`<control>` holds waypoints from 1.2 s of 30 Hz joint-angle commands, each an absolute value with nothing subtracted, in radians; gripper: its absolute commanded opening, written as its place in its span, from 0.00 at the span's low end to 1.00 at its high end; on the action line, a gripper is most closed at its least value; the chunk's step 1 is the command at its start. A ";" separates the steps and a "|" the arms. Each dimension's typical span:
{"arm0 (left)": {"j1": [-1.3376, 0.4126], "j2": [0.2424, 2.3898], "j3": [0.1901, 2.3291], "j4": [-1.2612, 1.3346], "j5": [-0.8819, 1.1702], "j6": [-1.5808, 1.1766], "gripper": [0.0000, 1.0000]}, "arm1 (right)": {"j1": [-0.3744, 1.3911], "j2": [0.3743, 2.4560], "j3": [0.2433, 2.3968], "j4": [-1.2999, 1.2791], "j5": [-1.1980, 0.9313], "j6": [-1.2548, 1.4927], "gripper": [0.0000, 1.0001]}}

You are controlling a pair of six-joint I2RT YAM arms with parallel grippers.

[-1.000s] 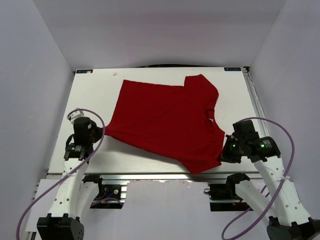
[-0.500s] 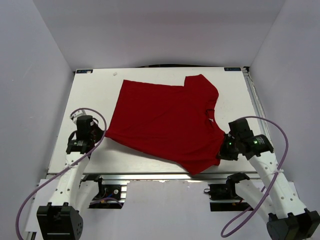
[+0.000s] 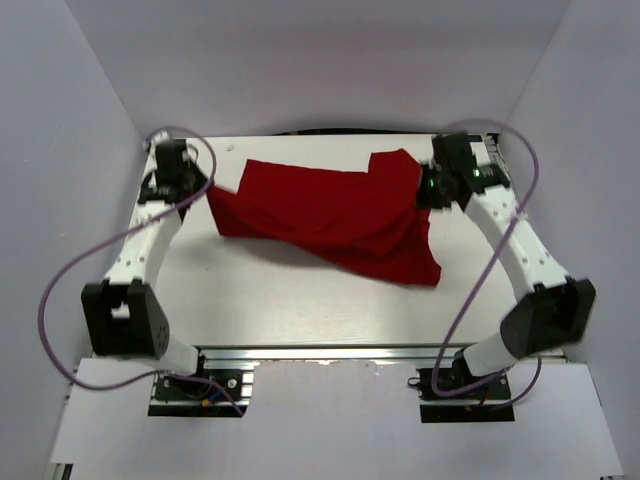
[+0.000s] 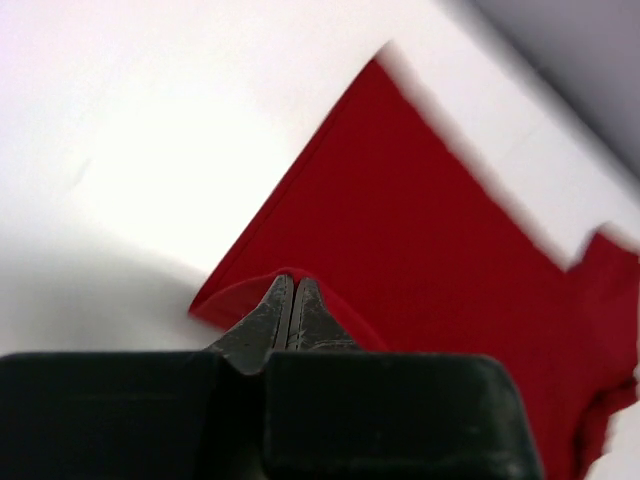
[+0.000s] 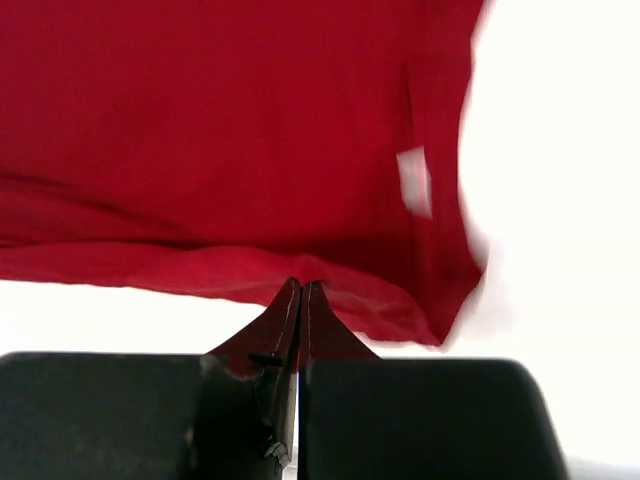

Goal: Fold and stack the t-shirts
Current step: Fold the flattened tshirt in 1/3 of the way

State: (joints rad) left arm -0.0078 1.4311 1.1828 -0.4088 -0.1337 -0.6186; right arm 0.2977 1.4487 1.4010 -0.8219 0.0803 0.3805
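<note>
1. Between the left jaws and the right jaws, a plain bright red t-shirt [image 3: 330,215] is stretched and doubled over itself, over the far half of the white counter [image 3: 300,310].
2. Left jaws are closed on a rolled red edge; right jaws are closed on a hem, with a small white patch [image 5: 412,180] on the cloth just beyond them.
3. One loose flap [image 3: 415,265] sags to the near side of the right jaws.
4. Purple cables [image 3: 60,290] loop beside both arms.
5. Half a second ago both jaws held the shirt near the arm bases and it lay spread wide; now it is a narrower band.
</note>
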 commanded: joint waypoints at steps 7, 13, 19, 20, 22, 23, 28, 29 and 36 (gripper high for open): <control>-0.002 1.629 1.798 -0.391 -0.066 -0.548 0.00 | 0.299 1.747 2.268 -0.788 0.144 0.190 0.00; -0.002 1.444 1.813 -0.341 -0.086 -0.526 0.00 | 0.299 1.518 2.255 -0.700 0.222 0.118 0.00; -0.002 1.194 1.792 -0.327 -0.115 -0.522 0.00 | 0.298 1.267 2.238 -0.690 0.285 0.095 0.00; -0.002 1.143 1.805 -0.328 -0.118 -0.525 0.00 | 0.298 1.238 2.227 -0.686 0.288 0.097 0.00; -0.002 1.103 1.830 -0.354 -0.118 -0.534 0.00 | 0.298 1.148 2.214 -0.672 0.281 0.103 0.00; -0.002 1.088 1.862 -0.365 -0.117 -0.535 0.00 | 0.299 1.126 2.217 -0.673 0.270 0.106 0.00; -0.002 1.040 1.989 -0.462 -0.120 -0.545 0.00 | 0.298 1.078 2.351 -0.718 0.210 0.123 0.00; -0.002 1.043 2.014 -0.475 -0.120 -0.545 0.00 | 0.298 1.075 2.361 -0.724 0.195 0.129 0.00; -0.002 1.107 2.161 -0.555 -0.124 -0.522 0.00 | 0.299 1.094 2.361 -0.710 0.150 0.133 0.00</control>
State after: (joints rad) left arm -0.0078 1.0298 2.1509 -0.4763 -0.0971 -0.5388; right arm 0.2977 1.0363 2.3711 -0.7307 0.1680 0.1284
